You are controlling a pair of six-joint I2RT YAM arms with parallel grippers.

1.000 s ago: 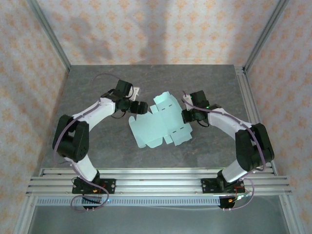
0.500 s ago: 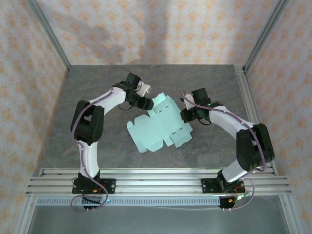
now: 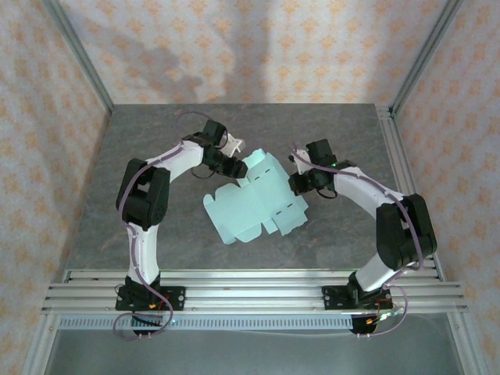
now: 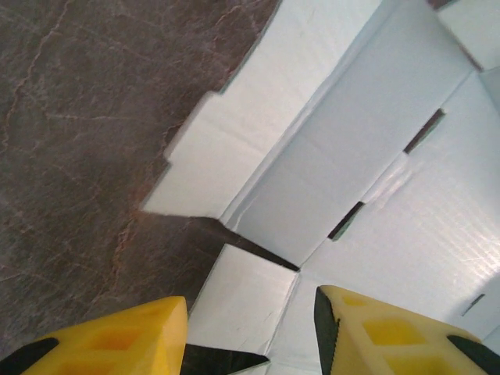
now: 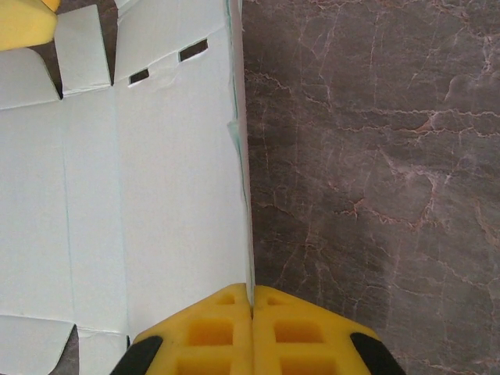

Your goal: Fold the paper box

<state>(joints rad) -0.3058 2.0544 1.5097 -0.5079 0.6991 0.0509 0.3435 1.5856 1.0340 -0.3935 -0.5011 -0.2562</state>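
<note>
Grey stone-patterned surface (image 3: pixel 328 242) carries the paper box (image 3: pixel 254 203). It is an unfolded pale mint sheet lying flat between the two arms, long axis slanting from near-left to far-right.

Right pincer (image 3: pixel 298 186) sits at the sheet's right edge. In its wrist view the pads are pressed together with the card edge running into the seam, so we read it as clamped on the sheet.

Left pincer (image 3: pixel 237 166) is at the far-left corner. Its fingers stand part-way apart, straddling a small end flap (image 4: pixel 246 293) without visibly pinching it. The rest of the sheet spreads ahead and to the right of them.

Our judgement: the next move turns on that flap, closing on it and lifting inward while the right side anchors.
</note>
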